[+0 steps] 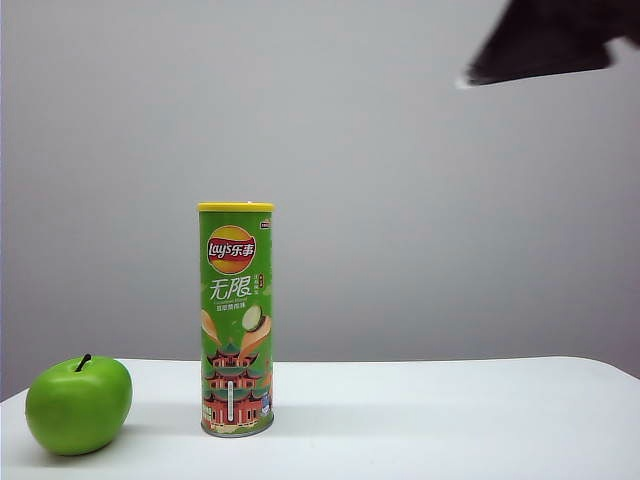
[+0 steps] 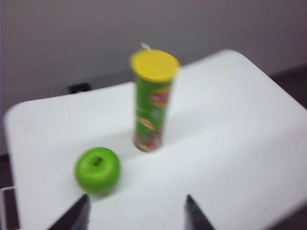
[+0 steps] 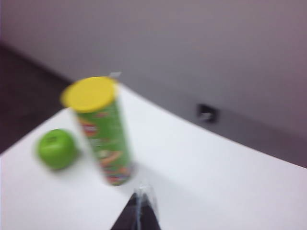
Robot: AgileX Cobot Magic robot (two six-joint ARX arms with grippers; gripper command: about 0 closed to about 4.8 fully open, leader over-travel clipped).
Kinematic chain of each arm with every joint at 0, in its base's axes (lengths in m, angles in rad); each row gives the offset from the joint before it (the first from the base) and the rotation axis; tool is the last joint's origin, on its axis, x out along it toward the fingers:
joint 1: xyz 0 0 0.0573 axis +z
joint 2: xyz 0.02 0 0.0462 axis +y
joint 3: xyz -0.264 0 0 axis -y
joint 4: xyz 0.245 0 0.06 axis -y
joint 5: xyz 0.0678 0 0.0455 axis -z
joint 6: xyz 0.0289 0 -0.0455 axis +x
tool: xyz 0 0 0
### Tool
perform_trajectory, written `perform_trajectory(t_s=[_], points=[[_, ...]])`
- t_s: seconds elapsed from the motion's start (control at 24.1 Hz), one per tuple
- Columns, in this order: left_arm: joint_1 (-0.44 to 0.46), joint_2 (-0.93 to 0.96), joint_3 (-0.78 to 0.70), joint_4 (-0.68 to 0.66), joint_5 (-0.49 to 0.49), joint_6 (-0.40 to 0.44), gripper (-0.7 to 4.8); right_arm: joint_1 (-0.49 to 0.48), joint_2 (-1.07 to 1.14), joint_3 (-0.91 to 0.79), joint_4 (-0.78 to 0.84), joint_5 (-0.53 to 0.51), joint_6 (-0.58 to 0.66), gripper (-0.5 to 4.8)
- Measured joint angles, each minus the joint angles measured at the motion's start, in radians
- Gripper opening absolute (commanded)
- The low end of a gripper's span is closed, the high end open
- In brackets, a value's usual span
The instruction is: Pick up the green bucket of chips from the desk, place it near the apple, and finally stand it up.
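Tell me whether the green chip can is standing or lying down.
Standing. The green Lay's chip can sits upright on its base on the white desk, yellow lid on top, beside but apart from the green apple.

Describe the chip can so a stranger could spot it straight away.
On the white desk before a plain grey wall, look right of the green apple. The Lay's chip can stands upright there, apart from the apple. It is the tall green cylinder with a yellow lid and red pagoda art.

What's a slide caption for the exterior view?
Lay's chip can standing upright on the white desk, right of the green apple, apart from it; no claw near.
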State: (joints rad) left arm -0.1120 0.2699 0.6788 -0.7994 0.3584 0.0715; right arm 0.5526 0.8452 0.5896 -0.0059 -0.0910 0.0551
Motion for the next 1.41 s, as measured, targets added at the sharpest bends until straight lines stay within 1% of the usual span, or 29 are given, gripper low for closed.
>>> perform_trajectory(t_s=[0.04,0.12,0.17,0.21,0.25,0.29,0.33,0.37,0.42,0.46,0.5,0.54,0.58,0.67,0.79,0.87,0.96,1.04,1.08,1.12,1.16,1.21,1.29,1.41], points=[[0.000,-0.043,-0.019,0.013,-0.053,-0.024,2.70,-0.002,-0.057,-0.035,0.002,0.065,0.000,0.04],[0.000,-0.109,-0.066,0.069,-0.102,-0.072,2.63,-0.003,-0.171,-0.116,0.061,0.131,0.002,-0.01],[0.000,-0.126,-0.087,0.105,-0.111,-0.093,2.26,-0.006,-0.208,-0.143,0.084,0.137,0.003,-0.01],[0.000,-0.141,-0.121,0.160,-0.116,-0.125,1.98,-0.022,-0.271,-0.196,0.120,0.145,0.003,-0.01],[0.000,-0.146,-0.146,0.198,-0.116,-0.150,1.74,-0.035,-0.306,-0.222,0.122,0.156,0.007,-0.01],[0.000,-0.143,-0.190,0.245,-0.132,-0.195,1.74,-0.078,-0.356,-0.269,0.123,0.174,0.018,-0.01],[0.000,-0.142,-0.220,0.267,-0.153,-0.209,1.74,-0.101,-0.377,-0.290,0.119,0.183,0.024,-0.01],[0.000,-0.142,-0.267,0.296,-0.175,-0.224,1.74,-0.159,-0.415,-0.319,0.116,0.193,0.034,-0.01],[0.000,-0.140,-0.282,0.313,-0.178,-0.235,1.73,-0.204,-0.443,-0.332,0.116,0.192,0.042,-0.01],[0.000,-0.140,-0.298,0.361,-0.179,-0.254,1.65,-0.301,-0.484,-0.349,0.124,0.163,0.071,-0.01],[0.000,-0.141,-0.315,0.419,-0.186,-0.254,1.41,-0.382,-0.503,-0.359,0.146,0.097,0.108,-0.01],[0.000,-0.142,-0.326,0.439,-0.192,-0.244,1.10,-0.416,-0.505,-0.367,0.159,0.046,0.129,-0.01],[0.000,-0.142,-0.354,0.461,-0.208,-0.228,1.10,-0.481,-0.508,-0.387,0.172,-0.053,0.149,-0.01],[0.000,-0.142,-0.389,0.488,-0.239,-0.225,1.10,-0.521,-0.507,-0.402,0.173,-0.093,0.157,-0.01],[0.000,-0.142,-0.444,0.569,-0.283,-0.207,1.10,-0.521,-0.508,-0.429,0.183,-0.097,0.159,-0.01],[0.000,-0.142,-0.489,0.654,-0.292,-0.184,1.10,-0.509,-0.508,-0.486,0.229,-0.072,0.161,-0.01],[0.000,-0.150,-0.521,0.677,-0.315,-0.162,1.01,-0.465,-0.510,-0.541,0.248,0.000,0.161,-0.01],[0.000,-0.152,-0.536,0.677,-0.344,-0.154,0.97,-0.413,-0.515,-0.581,0.261,0.112,0.161,-0.01],[0.000,-0.152,-0.543,0.681,-0.357,-0.153,0.97,-0.371,-0.518,-0.583,0.260,0.192,0.161,-0.01],[0.000,-0.153,-0.549,0.685,-0.362,-0.148,0.97,-0.351,-0.520,-0.583,0.264,0.228,0.161,-0.01],[0.000,-0.153,-0.562,0.687,-0.362,-0.128,0.97,-0.304,-0.524,-0.583,0.272,0.294,0.150,-0.01],[0.000,-0.153,-0.571,0.690,-0.362,-0.119,0.97,-0.280,-0.523,-0.583,0.272,0.321,0.131,-0.01],[0.000,-0.157,-0.612,0.705,-0.356,-0.113,0.97,-0.246,-0.523,-0.583,0.278,0.341,0.086,-0.01],[0.000,-0.185,-0.666,0.786,-0.305,-0.142,0.96,-0.249,-0.523,-0.583,0.296,0.341,0.076,-0.01]])
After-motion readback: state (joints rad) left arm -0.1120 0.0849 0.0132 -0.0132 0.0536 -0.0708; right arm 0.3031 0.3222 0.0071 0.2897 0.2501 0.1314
